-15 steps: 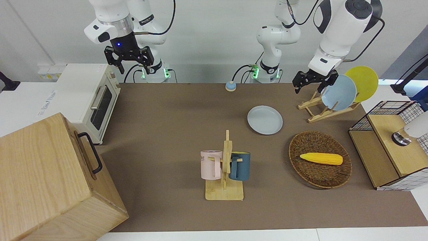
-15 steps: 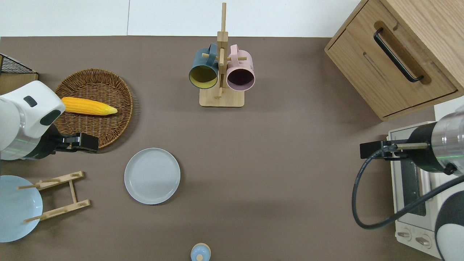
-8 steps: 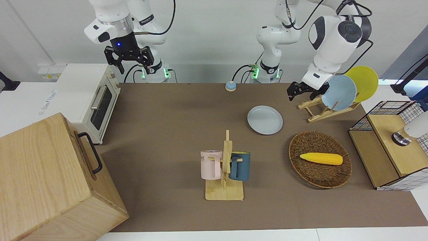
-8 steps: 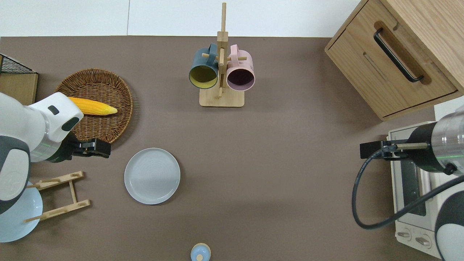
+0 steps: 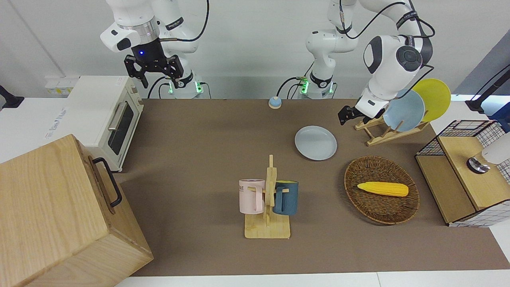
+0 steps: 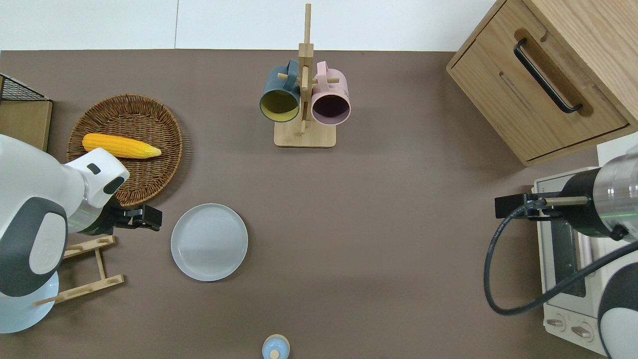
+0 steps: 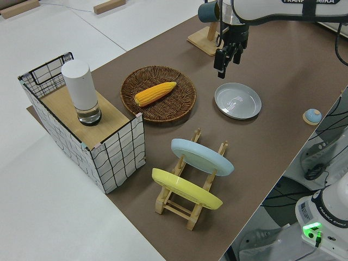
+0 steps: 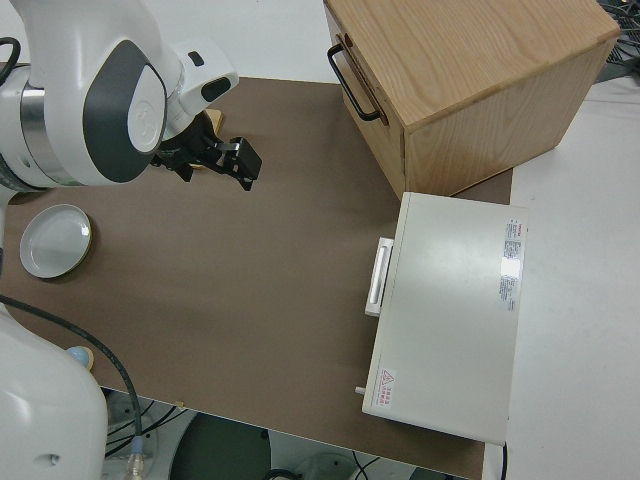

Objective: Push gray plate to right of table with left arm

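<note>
Gray plate (image 6: 209, 242) lies flat on the brown table (image 6: 389, 239), between the wicker basket (image 6: 149, 164) holding a corn cob (image 6: 121, 145) and the small blue bell (image 6: 275, 347), with the wooden plate rack (image 6: 89, 269) beside it toward the left arm's end. Left gripper (image 6: 149, 218) hangs over bare tabletop just beside the plate's rim, not touching it; its jaws are spread wide. The mug stand (image 6: 304, 99) is farther from the robots. The right arm is parked.
</note>
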You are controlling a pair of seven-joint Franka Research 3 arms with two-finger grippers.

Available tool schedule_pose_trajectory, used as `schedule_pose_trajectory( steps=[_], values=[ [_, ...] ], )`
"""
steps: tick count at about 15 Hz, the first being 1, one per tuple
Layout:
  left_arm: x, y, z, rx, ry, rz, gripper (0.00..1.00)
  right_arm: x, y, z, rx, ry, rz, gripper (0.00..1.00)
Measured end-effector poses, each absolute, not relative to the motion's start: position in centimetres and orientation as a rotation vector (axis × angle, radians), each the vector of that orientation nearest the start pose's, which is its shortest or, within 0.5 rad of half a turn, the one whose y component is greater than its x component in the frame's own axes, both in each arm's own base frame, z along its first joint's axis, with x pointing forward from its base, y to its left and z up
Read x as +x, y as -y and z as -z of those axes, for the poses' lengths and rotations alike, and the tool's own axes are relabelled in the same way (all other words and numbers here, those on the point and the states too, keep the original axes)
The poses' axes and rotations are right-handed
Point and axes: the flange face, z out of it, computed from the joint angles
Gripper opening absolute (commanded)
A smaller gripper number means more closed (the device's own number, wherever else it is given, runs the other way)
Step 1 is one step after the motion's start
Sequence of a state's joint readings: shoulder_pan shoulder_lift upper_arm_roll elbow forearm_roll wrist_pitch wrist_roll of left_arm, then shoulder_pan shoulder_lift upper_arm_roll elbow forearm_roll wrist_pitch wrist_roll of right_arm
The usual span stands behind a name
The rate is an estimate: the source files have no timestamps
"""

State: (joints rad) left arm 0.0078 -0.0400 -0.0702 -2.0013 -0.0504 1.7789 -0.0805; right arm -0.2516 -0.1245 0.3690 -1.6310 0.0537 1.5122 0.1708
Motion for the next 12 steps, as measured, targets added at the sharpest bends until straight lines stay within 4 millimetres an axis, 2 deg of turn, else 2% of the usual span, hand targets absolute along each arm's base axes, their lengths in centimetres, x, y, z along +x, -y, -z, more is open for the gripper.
schedule_pose_trajectory(
  steps=[5,9,12],
  values=[
    [50.8,3.0,-41.2,-3.193,0.118,-0.334,0.98,50.6,-7.9,-65.3,-3.132,-0.083,-0.006,0.996],
    [49.4,3.0,-38.1,-3.223,0.169,-0.362,0.98,50.6,-7.9,-65.3,-3.132,-0.083,-0.006,0.996],
    [46.8,3.0,-33.8,-3.238,0.216,-0.413,0.97,50.6,-7.9,-65.3,-3.132,-0.083,-0.006,0.996]
  ],
)
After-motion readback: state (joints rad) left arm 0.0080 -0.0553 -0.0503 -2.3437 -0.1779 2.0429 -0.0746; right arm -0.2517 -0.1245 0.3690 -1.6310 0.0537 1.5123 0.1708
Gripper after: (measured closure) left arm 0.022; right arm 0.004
